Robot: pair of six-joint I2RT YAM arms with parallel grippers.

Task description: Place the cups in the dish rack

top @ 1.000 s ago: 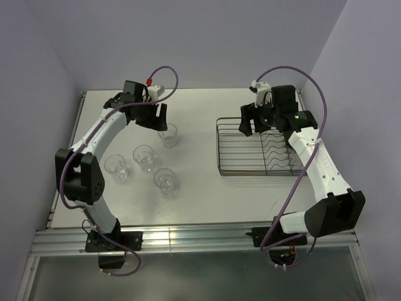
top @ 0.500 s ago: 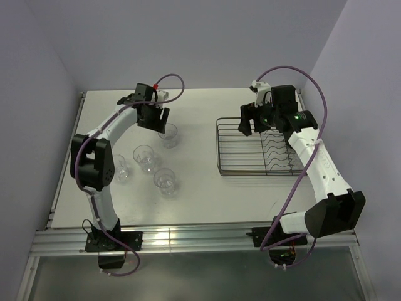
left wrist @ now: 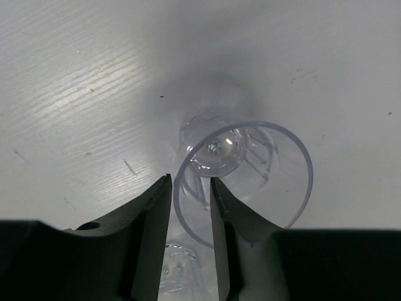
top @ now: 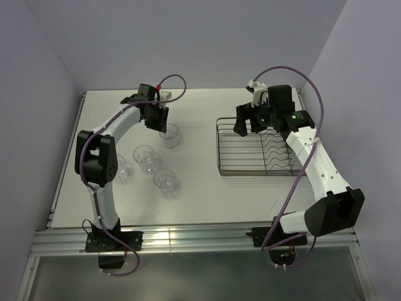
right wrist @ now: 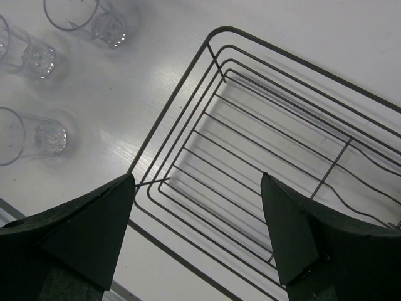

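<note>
Several clear faceted cups stand upright at the table's left: a far one, one in front of it, a near one and a left one. My left gripper hangs over the far cup, narrowly open. Its fingers straddle the cup's near-left rim without pinching it. The dark wire dish rack lies at the right with no cups in it. My right gripper is wide open above the rack's far-left corner.
The right wrist view shows three of the tumblers left of the rack. Another tumbler shows below the left fingers. Purple walls close in the table's back and sides.
The left arm's elbow has swung in, and its gripper has shifted right and settled over the far cup. The right gripper has edged slightly left over the rack's corner.
</note>
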